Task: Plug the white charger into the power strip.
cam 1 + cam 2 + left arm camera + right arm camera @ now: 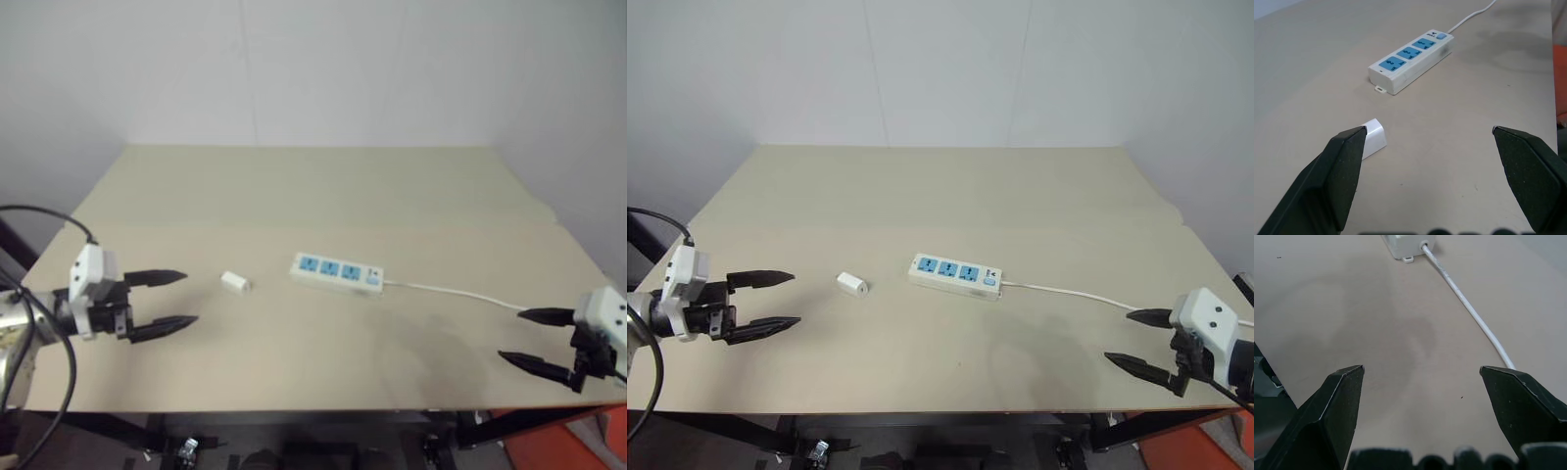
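So far nothing is done: your left hand [179,300] hangs wide open and empty, with the white charger [234,283] lying loose on the desk [294,196] just past its fingertips. Beyond it sits the power strip [336,273], sockets bare. Your right hand [526,339], also spread empty, waits well off by the cord [451,291].

A bare beige table [921,186] stands against a plain white wall [940,69]
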`<action>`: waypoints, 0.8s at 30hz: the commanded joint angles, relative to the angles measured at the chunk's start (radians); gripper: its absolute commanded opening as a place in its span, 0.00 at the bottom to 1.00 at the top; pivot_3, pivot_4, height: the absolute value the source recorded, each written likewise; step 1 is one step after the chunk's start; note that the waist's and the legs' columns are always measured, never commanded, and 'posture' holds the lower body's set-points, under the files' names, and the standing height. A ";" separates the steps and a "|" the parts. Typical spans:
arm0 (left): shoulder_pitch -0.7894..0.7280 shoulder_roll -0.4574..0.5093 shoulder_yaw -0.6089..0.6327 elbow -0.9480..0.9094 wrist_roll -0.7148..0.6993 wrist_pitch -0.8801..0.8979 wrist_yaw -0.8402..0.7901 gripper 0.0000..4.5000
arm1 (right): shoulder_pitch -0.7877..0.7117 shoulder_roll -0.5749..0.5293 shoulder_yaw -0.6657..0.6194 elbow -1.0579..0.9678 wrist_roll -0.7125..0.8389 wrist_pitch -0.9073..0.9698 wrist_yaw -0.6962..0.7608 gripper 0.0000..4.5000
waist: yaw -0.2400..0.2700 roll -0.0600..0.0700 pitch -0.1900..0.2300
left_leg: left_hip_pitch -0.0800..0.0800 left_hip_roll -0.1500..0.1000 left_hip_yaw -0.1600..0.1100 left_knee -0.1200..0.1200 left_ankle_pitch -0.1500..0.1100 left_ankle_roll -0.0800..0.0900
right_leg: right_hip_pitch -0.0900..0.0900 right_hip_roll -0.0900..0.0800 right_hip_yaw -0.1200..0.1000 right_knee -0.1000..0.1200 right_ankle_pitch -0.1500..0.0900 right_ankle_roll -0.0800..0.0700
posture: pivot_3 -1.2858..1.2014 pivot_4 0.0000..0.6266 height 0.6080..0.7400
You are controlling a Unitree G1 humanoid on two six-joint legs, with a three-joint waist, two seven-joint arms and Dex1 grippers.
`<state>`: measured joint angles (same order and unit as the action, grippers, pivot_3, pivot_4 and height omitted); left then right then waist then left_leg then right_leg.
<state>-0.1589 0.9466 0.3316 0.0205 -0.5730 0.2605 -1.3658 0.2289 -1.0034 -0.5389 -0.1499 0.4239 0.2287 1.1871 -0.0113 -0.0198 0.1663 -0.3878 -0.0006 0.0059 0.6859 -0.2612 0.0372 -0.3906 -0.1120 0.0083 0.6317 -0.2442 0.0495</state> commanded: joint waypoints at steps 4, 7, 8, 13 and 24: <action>-0.025 0.005 0.005 0.012 -0.001 -0.011 -0.004 1.00 | 0.008 -0.008 -0.060 -0.025 0.011 -0.006 0.002 0.99 | 0.000 0.000 0.000 | 0.000 0.000 0.000 0.000 0.000 0.000 | 0.000 0.000 0.000 0.000 0.000 0.000 | 0.52 0.24 1.00; -0.027 0.003 0.001 0.014 0.002 -0.012 -0.001 1.00 | 0.004 -0.008 -0.056 -0.025 0.018 -0.002 0.003 0.99 | 0.000 0.000 0.000 | 0.000 0.000 0.000 0.000 0.000 0.000 | 0.000 0.000 0.000 0.000 0.000 0.000 | 0.52 0.24 1.00; -0.027 0.003 0.001 0.014 0.001 -0.012 -0.002 1.00 | 0.003 -0.007 -0.055 -0.026 0.021 0.000 0.005 0.99 | 0.000 0.000 0.000 | 0.000 0.000 0.000 0.000 0.000 0.000 | 0.000 0.000 0.000 0.000 0.000 0.000 | 0.52 0.24 1.00; -0.029 0.003 0.000 0.016 0.000 -0.011 -0.003 1.00 | -0.002 -0.009 -0.052 -0.028 0.026 -0.001 0.007 0.99 | 0.000 0.000 0.000 | 0.000 0.000 0.000 0.000 0.000 0.000 | 0.000 0.000 0.000 0.000 0.000 0.000 | 0.52 0.24 1.00; -0.093 -0.040 -0.086 -0.017 0.003 0.004 0.005 1.00 | -0.495 0.103 0.293 0.310 -0.070 -0.081 -0.014 0.99 | -0.006 -0.002 0.001 | 0.002 0.000 0.001 0.000 0.001 -0.001 | 0.001 0.002 0.002 0.000 0.001 -0.001 | 0.52 0.24 1.00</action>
<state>-0.2325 0.9032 0.2446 0.0277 -0.5665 0.2650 -1.3623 -0.2162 -0.9081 -0.2736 0.1010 0.3711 0.1908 1.1614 -0.0177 -0.0218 0.1672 -0.3856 -0.0003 0.0072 0.6854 -0.2607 0.0365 -0.3904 -0.1101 0.0100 0.6317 -0.2431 0.0484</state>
